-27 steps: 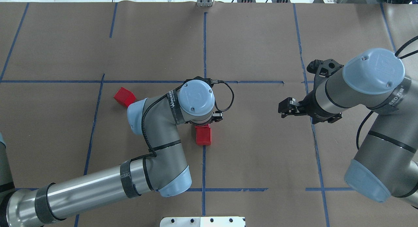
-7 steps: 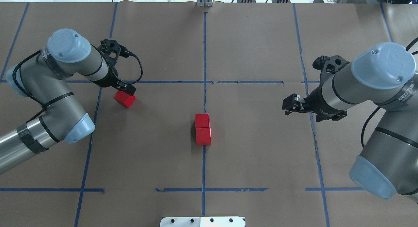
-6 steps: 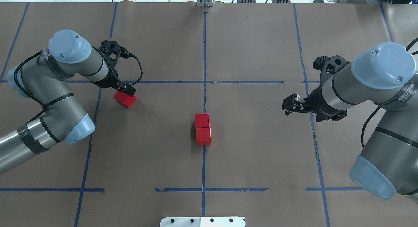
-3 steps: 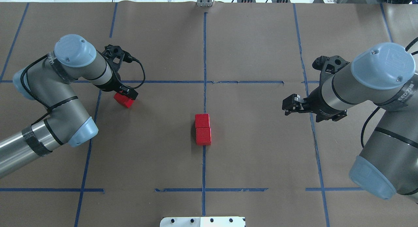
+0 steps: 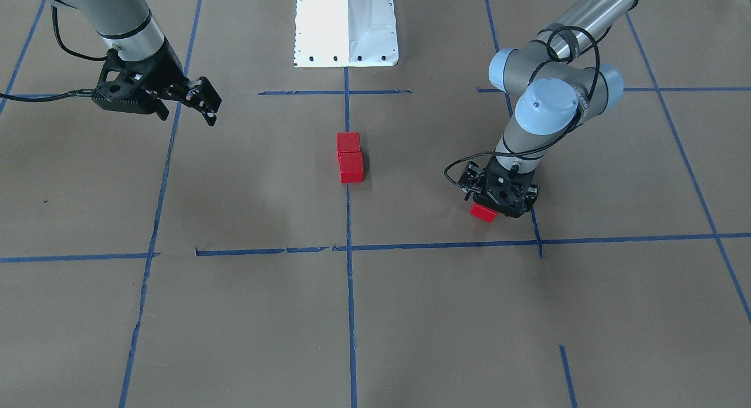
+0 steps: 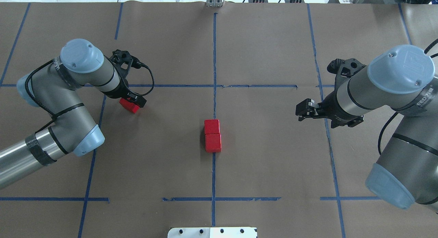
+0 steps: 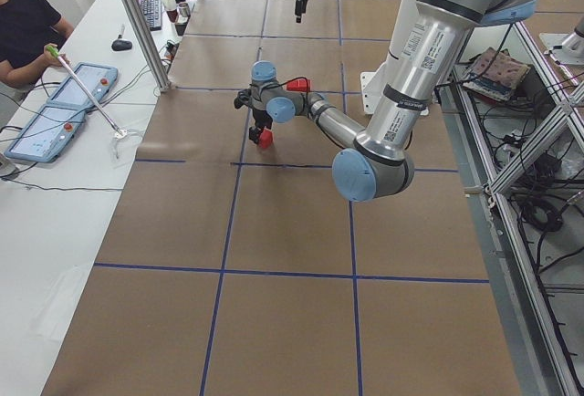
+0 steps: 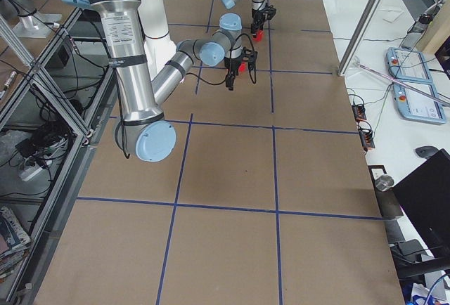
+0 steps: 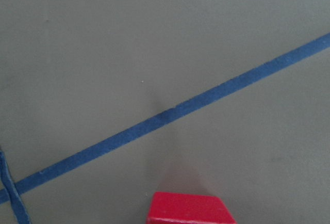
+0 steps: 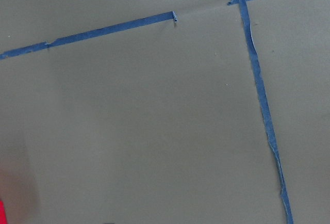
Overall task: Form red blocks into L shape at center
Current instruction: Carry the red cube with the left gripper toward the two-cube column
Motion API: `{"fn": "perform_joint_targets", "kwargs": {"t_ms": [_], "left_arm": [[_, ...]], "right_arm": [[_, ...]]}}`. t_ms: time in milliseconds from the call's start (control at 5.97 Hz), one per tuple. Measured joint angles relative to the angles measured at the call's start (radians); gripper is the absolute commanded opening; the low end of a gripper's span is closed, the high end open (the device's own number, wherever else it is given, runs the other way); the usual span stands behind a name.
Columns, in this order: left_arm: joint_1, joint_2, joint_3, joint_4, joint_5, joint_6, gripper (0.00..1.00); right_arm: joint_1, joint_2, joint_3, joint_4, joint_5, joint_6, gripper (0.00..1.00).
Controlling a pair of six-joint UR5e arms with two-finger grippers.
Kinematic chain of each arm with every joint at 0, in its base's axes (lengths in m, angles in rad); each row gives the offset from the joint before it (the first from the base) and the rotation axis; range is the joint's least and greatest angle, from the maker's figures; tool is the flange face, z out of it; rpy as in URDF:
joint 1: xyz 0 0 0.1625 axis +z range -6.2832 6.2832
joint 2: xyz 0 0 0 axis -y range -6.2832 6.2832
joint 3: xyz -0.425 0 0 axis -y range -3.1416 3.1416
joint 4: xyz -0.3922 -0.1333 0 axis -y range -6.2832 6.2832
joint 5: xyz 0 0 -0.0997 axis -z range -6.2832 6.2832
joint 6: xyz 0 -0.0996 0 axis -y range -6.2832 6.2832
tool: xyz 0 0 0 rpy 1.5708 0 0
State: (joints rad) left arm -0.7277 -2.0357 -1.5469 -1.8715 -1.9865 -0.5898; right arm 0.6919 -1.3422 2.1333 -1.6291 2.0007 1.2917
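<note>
Red blocks [image 6: 213, 142]: two touch in a row along the blue line [image 6: 214, 53] at the middle of the table [image 6: 273, 162]. Your third block [image 6: 128, 106] sits toward the left edge, right under the left gripper [image 6: 136, 101]; you cannot tell if it grips. Right gripper [image 6: 303, 112] hangs open.

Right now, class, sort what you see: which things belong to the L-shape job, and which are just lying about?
Job: two touching red blocks; third red block; centre cell; left gripper.
Lying about: white robot base; tablets on side table.
</note>
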Motion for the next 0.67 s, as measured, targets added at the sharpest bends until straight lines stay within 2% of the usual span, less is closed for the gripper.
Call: {"fn": "perform_joint_targets", "kwargs": {"t_ms": [167, 335, 502, 670], "left_arm": [[0.001, -0.002, -0.005, -0.001, -0.002, 0.002, 0.0], [0.002, -0.007, -0.01, 0.002, -0.004, -0.002, 0.0], [0.002, -0.025, -0.02, 0.011, -0.001, -0.061, 0.0], [0.013, -0.046, -0.038, 0.02, 0.016, -0.217, 0.0]], "right_arm": [[-0.001, 0.0, -0.003, 0.0, 0.0, 0.0, 1.0], [-0.001, 0.0, -0.006, 0.0, 0.0, 0.0, 1.0], [-0.001, 0.0, -0.009, 0.0, -0.001, 0.0, 1.0], [-0.002, 0.0, -0.011, 0.0, -0.002, 0.001, 1.0]]}}
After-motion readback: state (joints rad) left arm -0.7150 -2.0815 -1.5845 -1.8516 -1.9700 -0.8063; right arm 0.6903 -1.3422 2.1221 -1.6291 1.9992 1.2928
